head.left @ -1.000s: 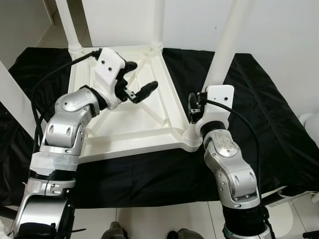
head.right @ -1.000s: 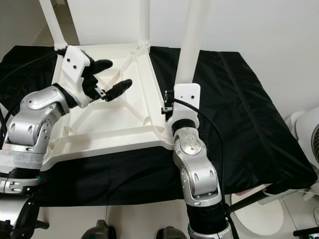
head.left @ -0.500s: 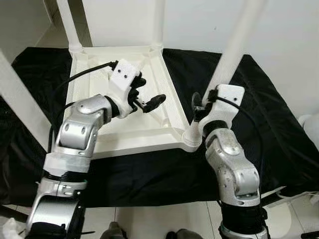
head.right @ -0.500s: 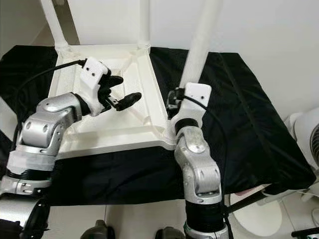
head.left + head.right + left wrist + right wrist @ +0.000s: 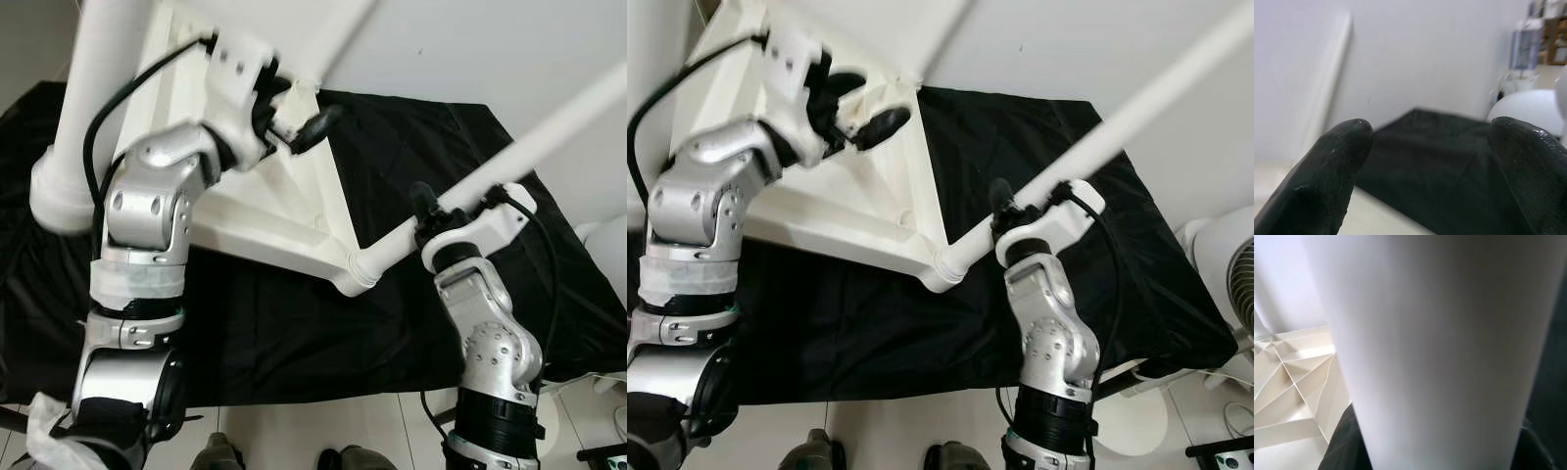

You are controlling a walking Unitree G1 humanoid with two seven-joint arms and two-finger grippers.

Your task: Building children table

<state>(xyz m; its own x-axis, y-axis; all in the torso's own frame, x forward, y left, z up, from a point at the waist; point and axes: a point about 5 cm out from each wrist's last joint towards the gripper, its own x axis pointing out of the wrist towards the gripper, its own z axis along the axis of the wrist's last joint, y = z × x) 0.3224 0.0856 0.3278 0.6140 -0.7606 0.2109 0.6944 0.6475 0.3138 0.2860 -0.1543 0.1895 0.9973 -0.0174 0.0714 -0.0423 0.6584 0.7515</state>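
Big white plastic children's table with ribbed underside (image 5: 265, 211) is tipped up on edge over the black cloth-covered work surface (image 5: 294, 333), legs pointing out toward the wall and over my head. I judge I'm in the flip-over step: legs look fitted and the table is partway to upright.

My right gripper (image 5: 423, 211) is wrapped around the white round leg (image 5: 519, 152) by the near corner socket; the wrist view has the leg right up against the camera, so I read it as clamped on.

My left gripper (image 5: 294, 122) sits at the underside ribs near the far corner, fingers (image 5: 1327, 181) spread, nothing between them.

Next move calls for swinging the leg on over while the left steadies the frame, so it doesn't slide on the cloth.
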